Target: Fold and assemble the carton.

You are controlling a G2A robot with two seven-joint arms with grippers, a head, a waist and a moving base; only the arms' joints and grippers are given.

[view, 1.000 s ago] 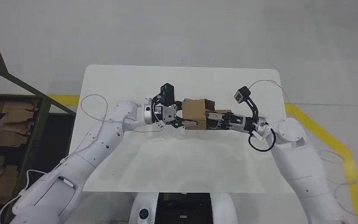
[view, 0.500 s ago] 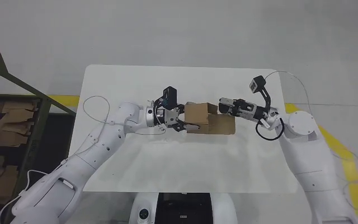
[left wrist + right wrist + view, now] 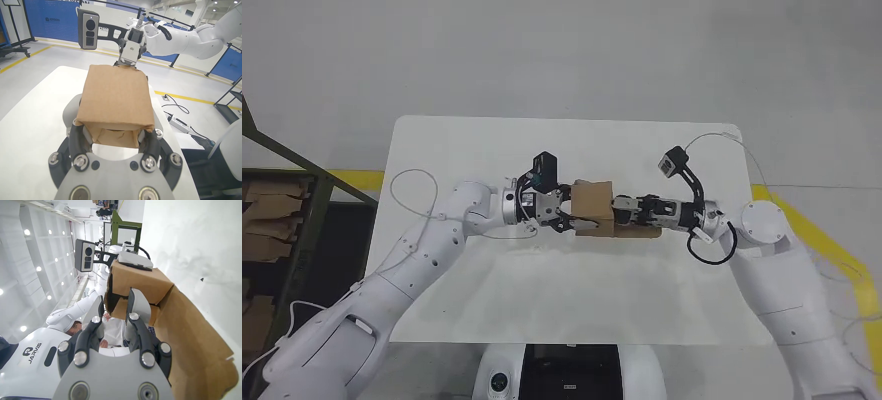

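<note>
A brown carton [image 3: 592, 200] is held above the middle of the white table [image 3: 472, 150], half folded into a box. My left gripper [image 3: 560, 213] is shut on its left end, and in the left wrist view the fingers [image 3: 83, 132] clamp the carton [image 3: 115, 98] from both sides. My right gripper [image 3: 619, 212] is at the opposite end, above a long loose flap [image 3: 647, 232]. In the right wrist view this gripper [image 3: 116, 303] is open, its fingers [image 3: 137, 304] straddling the carton's torn end edge [image 3: 108, 298]. The wide flap [image 3: 191, 336] sticks out in the air beside it.
A dark green rack [image 3: 282, 215] with cardboard pieces stands on the floor left of the table. Bare tabletop lies in front of and behind the carton. A yellow floor line [image 3: 802, 215] runs past the table's right side.
The right gripper drew back to the right, baring the long flap, then returned to the carton's end. The left gripper stayed on the carton, which shifted slightly.
</note>
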